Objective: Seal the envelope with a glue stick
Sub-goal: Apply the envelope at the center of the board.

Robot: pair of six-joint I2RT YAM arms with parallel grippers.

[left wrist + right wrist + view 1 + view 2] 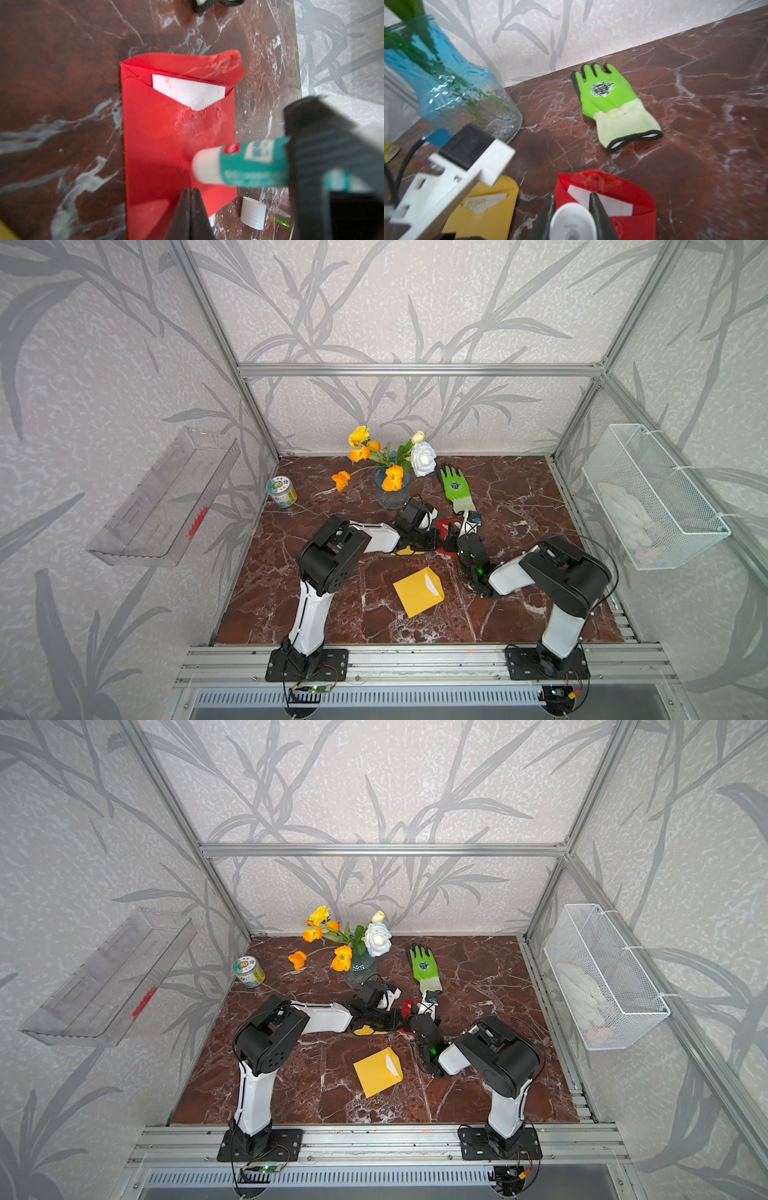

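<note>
Nearest, low centre in both top views: a yellow envelope [417, 591] is lying alone on the marble table [519, 614], apart from both arms.

Next back, at frame centre, the two grippers are meeting over the red envelope [158, 145].
- Left gripper [190, 193]: the fingers are pressing together with nothing between them, tips sitting over the envelope's closed end. It appears to be pinning the envelope, but contact is not confirmable.
- Right gripper [572, 197]: the fingers are clamping the glue stick [239, 164] across its teal band. The stick is uncapped, and its white end is hanging over the envelope body, short of the mouth. Cannot tell whether it is touching.
- The white cap [253, 214] is lying on the table just beside the envelope's corner.
- The flap [187, 64] is standing open and curling, and a white sheet [189, 93] is showing in the mouth. The paper below the mouth is looking scuffed and smeared.
- A second yellow envelope [483, 209] is lying just beside, under the left wrist.

Further back: a green glove [608, 97], then the glass vase [452, 87] close to the left wrist. A can [281, 491] is sitting at the left edge of the table.

Risks (judgement):
- Rubbing the scuffed patch again is risking a tear.
- A single pinning point is letting the envelope pivot under the stick's drag.
- Glue straying onto the white sheet would be bonding it inside.
- The curling flap may be springing back off the glue.
- The grippers are working very close together, so a collision is possible.
- A left-arm swing could be tipping the vase.
</note>
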